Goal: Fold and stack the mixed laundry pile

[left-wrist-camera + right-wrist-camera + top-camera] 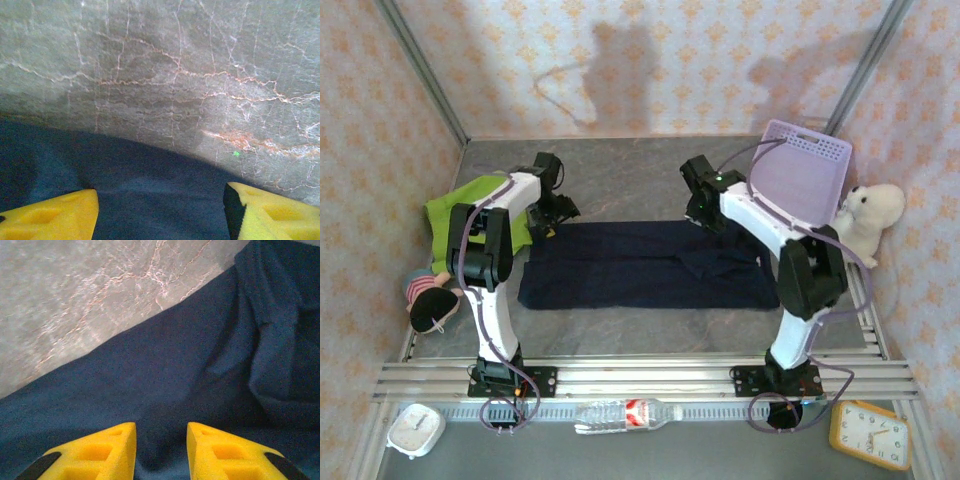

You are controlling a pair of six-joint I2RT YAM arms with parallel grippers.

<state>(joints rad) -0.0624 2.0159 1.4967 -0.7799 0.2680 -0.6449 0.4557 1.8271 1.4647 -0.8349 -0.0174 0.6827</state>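
Yellow fingertips (50, 217) of your left tool (161, 200) stand spread wide over the far edge of the navy garment (650, 265), gripping nothing. Your right tool (161, 432) is narrowly parted above the same cloth, pinching nothing I can make out. That garment lies flattened into a long strip mid-tabletop (620, 180), probably part-folded. The lime-green garment (455, 205) sits rumpled at left, unfolded, and nothing is stacked.
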